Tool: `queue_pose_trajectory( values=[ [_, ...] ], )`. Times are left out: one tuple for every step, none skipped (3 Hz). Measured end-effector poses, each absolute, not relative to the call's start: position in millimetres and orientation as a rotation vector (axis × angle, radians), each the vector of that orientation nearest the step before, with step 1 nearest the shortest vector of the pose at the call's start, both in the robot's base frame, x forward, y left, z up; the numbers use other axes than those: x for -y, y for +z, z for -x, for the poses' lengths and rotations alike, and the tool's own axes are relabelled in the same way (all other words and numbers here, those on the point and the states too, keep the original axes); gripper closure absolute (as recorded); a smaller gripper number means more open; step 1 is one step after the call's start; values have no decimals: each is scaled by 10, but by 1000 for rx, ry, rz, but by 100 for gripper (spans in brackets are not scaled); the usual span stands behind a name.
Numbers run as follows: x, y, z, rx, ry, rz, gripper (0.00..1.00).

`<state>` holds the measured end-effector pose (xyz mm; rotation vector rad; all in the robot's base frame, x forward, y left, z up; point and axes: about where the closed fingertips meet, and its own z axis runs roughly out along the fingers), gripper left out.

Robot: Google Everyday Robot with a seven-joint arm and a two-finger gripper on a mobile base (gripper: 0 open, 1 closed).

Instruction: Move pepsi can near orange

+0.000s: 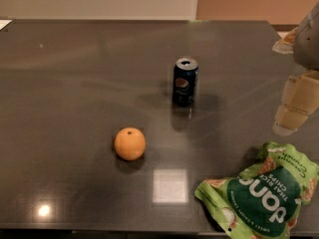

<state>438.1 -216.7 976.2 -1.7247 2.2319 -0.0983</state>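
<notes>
The pepsi can [185, 82] stands upright on the dark table [75, 73], a little right of the middle, with its logo facing me. The orange [130, 144] lies in front of it and to its left, about a can's height and a half away. My gripper [297, 101] hangs at the right edge of the camera view, well to the right of the can and above the table. It touches nothing and holds nothing that I can see.
A green chip bag [261, 195] lies at the front right corner, below the gripper. The table's far edge meets a pale wall [99, 1]. A white paper corner [4, 23] shows at the far left.
</notes>
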Motion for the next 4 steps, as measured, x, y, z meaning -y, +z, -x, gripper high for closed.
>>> queue_pose_trajectory(
  values=[
    [2166, 9762, -4382, -2232, -99, 1725, 0],
    [2146, 9763, -4427, -2222, -90, 1718, 0],
    [1951, 9764, -4831, -2134, -6, 1663, 0],
    [1752, 9745, -5140, -2075, 63, 1629, 0]
  ],
)
